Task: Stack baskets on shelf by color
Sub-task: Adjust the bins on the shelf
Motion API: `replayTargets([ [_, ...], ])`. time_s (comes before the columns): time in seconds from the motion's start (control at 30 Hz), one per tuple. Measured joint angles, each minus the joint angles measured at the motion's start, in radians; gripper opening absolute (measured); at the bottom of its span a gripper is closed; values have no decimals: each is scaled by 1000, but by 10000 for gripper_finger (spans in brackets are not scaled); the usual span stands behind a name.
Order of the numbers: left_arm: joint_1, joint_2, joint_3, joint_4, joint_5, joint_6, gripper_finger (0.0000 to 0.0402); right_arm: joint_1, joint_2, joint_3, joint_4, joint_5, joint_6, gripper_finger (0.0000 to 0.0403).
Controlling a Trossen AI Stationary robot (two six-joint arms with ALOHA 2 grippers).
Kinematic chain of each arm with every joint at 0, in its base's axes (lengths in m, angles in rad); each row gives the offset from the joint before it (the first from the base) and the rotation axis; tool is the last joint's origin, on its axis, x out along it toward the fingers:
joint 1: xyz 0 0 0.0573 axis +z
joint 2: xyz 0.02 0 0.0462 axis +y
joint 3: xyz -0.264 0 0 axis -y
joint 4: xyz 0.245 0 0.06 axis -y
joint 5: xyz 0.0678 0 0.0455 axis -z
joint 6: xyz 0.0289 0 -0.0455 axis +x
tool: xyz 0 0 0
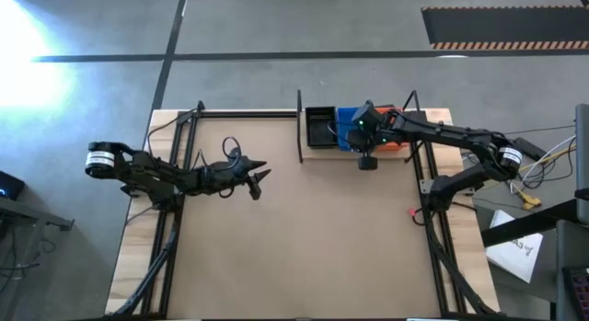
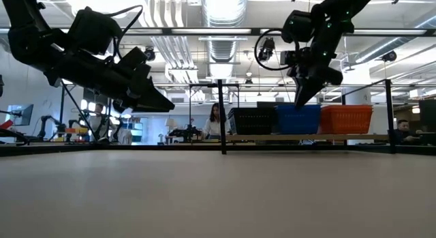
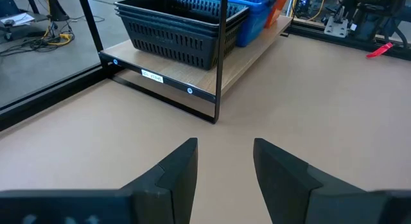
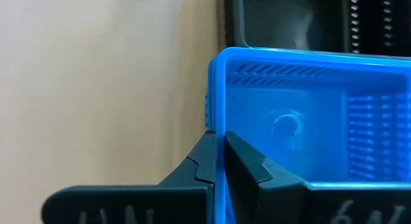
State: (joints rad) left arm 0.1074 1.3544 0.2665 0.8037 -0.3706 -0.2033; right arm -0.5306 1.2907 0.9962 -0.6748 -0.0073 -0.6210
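The right arm is stretched from the table's right edge toward the far side, its wrist bent downward, and the right gripper [image 1: 367, 144] is pointed down with its fingers [image 4: 207, 161] pinched nearly together. The left arm is extended low from the left edge toward the middle, and the left gripper [image 1: 259, 173] is held parted above the tabletop.

Dark arms, white elbow bands, black cable loops, angular fingers [image 3: 176, 169].
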Motion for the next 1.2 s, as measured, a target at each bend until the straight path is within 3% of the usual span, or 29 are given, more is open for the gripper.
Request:
replayTargets([
  [0.23, 0, 0, 0, 0, 0, 0, 136, 0, 0, 0, -1, 88, 0, 30],
  [0.67, 0, 0, 0, 0, 0, 0, 136, 0, -51, 0, -2, 124, 56, 136],
  [0.8, 0, 0, 0, 0, 0, 1, 136, -1, -105, 5, -32, 133, 112, 135],
  [1.03, 0, 0, 0, 0, 0, 2, 136, -51, -152, 5, -78, 394, 333, 108],
  [1.2, 0, 0, 0, 0, 0, 2, 136, -153, -125, 5, -141, 419, 459, 63],
])
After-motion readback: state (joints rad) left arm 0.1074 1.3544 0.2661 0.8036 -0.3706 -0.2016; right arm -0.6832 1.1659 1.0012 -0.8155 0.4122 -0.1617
